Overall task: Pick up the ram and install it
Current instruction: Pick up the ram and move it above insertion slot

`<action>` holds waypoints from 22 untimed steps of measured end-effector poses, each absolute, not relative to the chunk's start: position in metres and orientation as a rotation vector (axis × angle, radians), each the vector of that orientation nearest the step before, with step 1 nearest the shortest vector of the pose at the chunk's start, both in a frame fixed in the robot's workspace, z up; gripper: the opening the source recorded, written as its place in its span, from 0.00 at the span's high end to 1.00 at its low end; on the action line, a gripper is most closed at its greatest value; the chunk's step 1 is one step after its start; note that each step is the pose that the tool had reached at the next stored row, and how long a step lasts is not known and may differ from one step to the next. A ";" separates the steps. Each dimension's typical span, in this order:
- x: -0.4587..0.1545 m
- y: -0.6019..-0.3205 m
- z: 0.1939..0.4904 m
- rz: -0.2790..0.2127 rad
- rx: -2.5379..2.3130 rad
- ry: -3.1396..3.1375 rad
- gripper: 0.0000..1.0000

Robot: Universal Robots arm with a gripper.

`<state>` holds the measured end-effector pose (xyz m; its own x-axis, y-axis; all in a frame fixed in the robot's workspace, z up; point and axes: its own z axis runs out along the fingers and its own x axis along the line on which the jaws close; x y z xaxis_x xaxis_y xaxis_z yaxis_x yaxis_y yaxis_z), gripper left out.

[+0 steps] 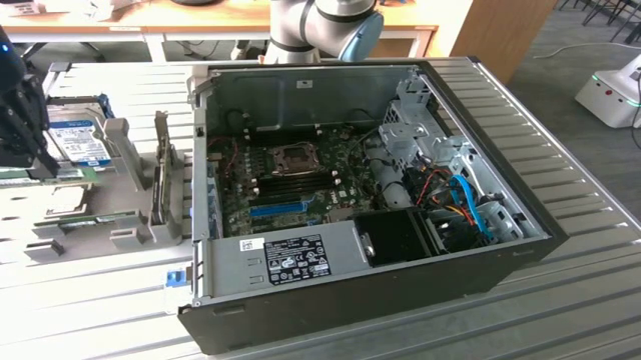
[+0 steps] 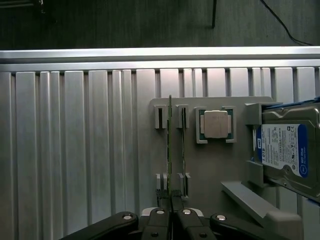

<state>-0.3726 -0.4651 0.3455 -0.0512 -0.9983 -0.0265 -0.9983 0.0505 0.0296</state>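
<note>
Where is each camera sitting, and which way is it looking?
Exterior view: off the arm, up high, looking down on the open computer case on the slatted table; the arm and its gripper show.
Wrist view: on the wrist, looking down past the gripper, shut on one ram stick, onto the grey holder.
Both see the gripper, the grey holder and the hard drive.

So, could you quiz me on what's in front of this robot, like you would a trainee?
1. True or false: the gripper is shut on the ram.
2. Which of these sits beside the processor chip on the grey holder? A) hard drive B) fan C) screwdriver
3. Fill in: the computer case lies with its side panel ____.
Key: 1 true; 2 A; 3 off.
</note>
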 end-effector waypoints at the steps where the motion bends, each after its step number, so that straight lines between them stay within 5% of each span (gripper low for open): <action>1: -0.373 -0.465 0.348 -0.062 2.163 -2.276 0.88; 22: -0.373 -0.465 0.394 -0.062 2.163 -2.276 0.88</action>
<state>-0.3726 -0.4651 0.3940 -0.0512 -0.9983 -0.0265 -0.9983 0.0504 0.0296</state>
